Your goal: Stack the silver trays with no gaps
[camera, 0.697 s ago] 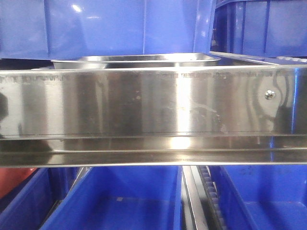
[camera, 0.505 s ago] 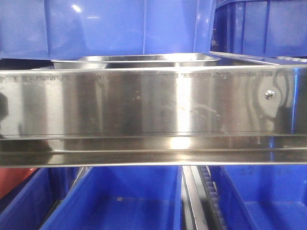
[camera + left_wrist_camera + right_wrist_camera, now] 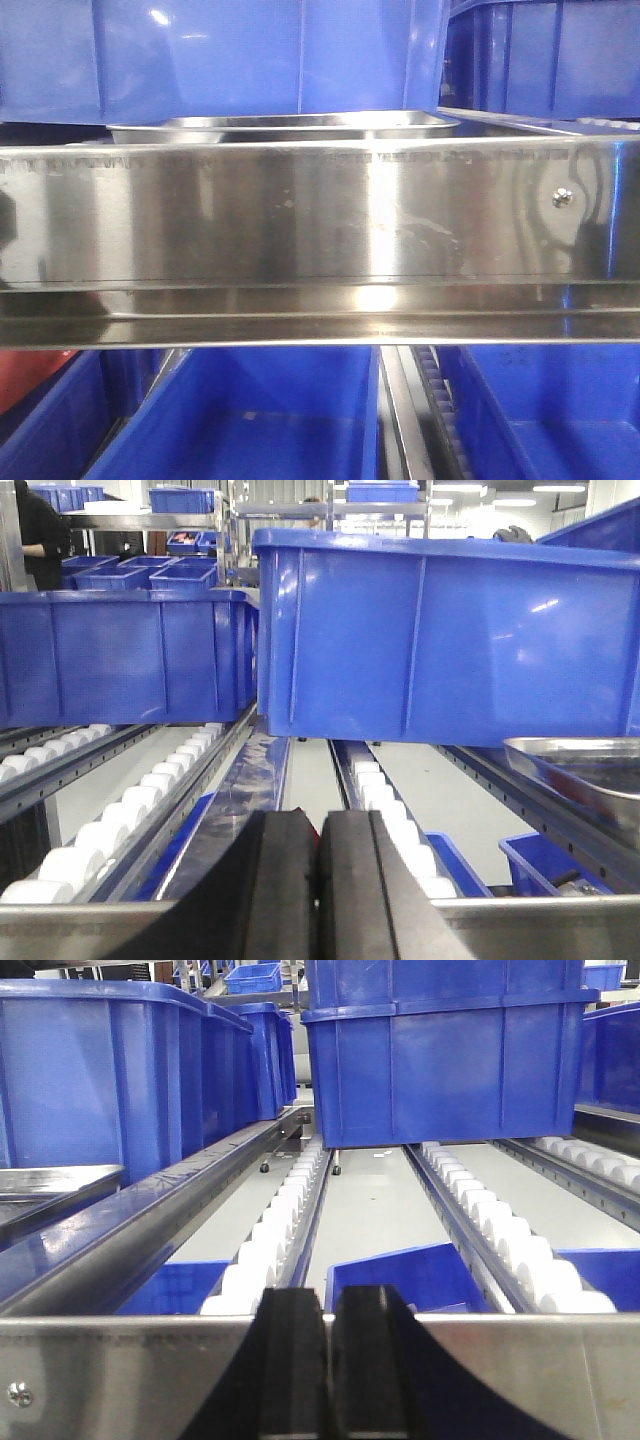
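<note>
Black rubber pads of the left gripper (image 3: 320,828) press flat together with nothing between them, and the right gripper (image 3: 328,1305) is likewise pinched shut on nothing. Both sit low at the steel shelf rail (image 3: 320,215). Beyond them, white rollers (image 3: 270,1240) run back to the blue bins (image 3: 450,640). A silver tray (image 3: 585,770) rests between the two arms, on the left gripper's right. Its rim shows above the rail in the front view. Whether a second tray lies under it I cannot tell. The pan is probably stiff, fairly light and slick, so the sloped wall offers little purchase. The flat out-turned rim looks the best hold, kept level so it nests without jamming.
</note>
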`<state>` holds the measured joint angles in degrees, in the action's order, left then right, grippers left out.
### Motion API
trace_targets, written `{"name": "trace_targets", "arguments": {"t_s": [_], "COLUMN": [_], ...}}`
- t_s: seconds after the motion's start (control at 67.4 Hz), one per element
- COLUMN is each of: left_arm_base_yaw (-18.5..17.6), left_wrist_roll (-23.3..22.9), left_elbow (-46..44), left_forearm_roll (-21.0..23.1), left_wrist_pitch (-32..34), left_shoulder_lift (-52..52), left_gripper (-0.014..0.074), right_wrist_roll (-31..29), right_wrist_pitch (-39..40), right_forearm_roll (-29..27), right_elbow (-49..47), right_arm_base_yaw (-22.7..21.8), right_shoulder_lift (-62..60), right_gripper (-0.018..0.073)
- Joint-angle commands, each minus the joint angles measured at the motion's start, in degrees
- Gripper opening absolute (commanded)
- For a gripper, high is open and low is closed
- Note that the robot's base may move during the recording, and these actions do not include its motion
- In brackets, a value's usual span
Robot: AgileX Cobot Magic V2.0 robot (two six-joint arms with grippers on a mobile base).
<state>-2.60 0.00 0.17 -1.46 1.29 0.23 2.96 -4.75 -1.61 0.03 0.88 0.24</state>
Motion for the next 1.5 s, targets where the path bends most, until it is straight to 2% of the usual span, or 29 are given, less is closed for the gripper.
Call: {"name": "trace_targets", "arguments": {"t_s": [0.0, 0.074, 0.148, 0.208, 0.297, 0.356, 0.415, 0.519, 0.683, 0.712, 0.846, 1.009, 1.202, 1.291, 1.484], "left_arm_base_yaw": [0.12, 0.12, 0.12, 0.12, 0.12, 0.12, 0.12, 0.12, 0.12, 0.12, 0.12, 0.12, 0.12, 0.12, 0.12], "left_wrist_roll": [0.00, 0.00, 0.00, 0.00, 0.00, 0.00, 0.00, 0.00, 0.00, 0.00, 0.00, 0.00, 0.00, 0.00, 0.00], "left_elbow": [-0.17, -0.17, -0.17, -0.17, -0.17, -0.17, -1.69, -8.19, -21.54, -24.70, -34.06, -40.83, -44.50, -44.50, -44.50], "left_forearm_roll": [-0.38, -0.38, -0.53, -0.42, -0.28, -0.28, -0.28, -0.28, -0.54, -0.54, -0.54, -0.28, 0.10, 0.50, 0.94], "left_wrist_pitch": [1.10, 1.28, 3.09, 7.32, 17.37, 23.06, 23.93, 18.12, 1.60, -3.12, -15.46, -25.55, -36.80, -37.91, -37.27], "left_shoulder_lift": [-0.23, -0.23, -0.23, -0.23, -0.23, -0.23, -0.23, -0.23, 1.33, 3.34, 11.90, 24.27, 36.88, 40.69, 45.51], "left_gripper": [-0.0009, -0.0009, -0.0009, -0.0009, -0.0009, -0.0009, -0.0009, -0.0009, -0.0009, -0.0009, -0.0009, -0.0009, -0.0009, -0.0009, -0.0009], "right_wrist_roll": [-0.31, -0.31, -0.31, -0.31, -0.08, -0.08, -0.08, 0.06, 0.06, 0.06, 0.06, 0.06, 0.06, 0.06, 0.06], "right_wrist_pitch": [3.59, 6.61, 13.64, 22.64, 35.82, 40.30, 39.57, 33.16, 13.62, 7.59, -5.93, -22.75, -48.43, -53.48, -52.15], "right_forearm_roll": [-0.19, -0.19, -0.19, -0.19, -0.19, -0.19, -0.19, -0.19, -0.19, -0.19, -0.19, -0.19, -0.19, -0.19, -0.19], "right_elbow": [-0.03, -0.03, -0.03, -0.03, -0.03, -1.03, -3.59, -10.38, -23.75, -27.48, -36.26, -46.78, -58.34, -60.55, -60.70], "right_arm_base_yaw": [-0.33, -0.33, -0.33, -0.33, -0.33, -0.33, -0.33, -0.33, -0.33, -0.33, -0.22, -0.22, -0.22, -0.22, -0.22], "right_shoulder_lift": [-0.24, -0.24, -0.24, -0.24, -0.24, -0.24, -0.24, -0.24, 1.21, 3.05, 11.08, 24.41, 39.65, 45.34, 52.94], "right_gripper": [-0.0015, -0.0015, -0.0015, -0.0015, -0.0015, -0.0015, -0.0015, -0.0015, -0.0015, -0.0015, -0.0015, -0.0015, -0.0015, -0.0015, -0.0015]}}
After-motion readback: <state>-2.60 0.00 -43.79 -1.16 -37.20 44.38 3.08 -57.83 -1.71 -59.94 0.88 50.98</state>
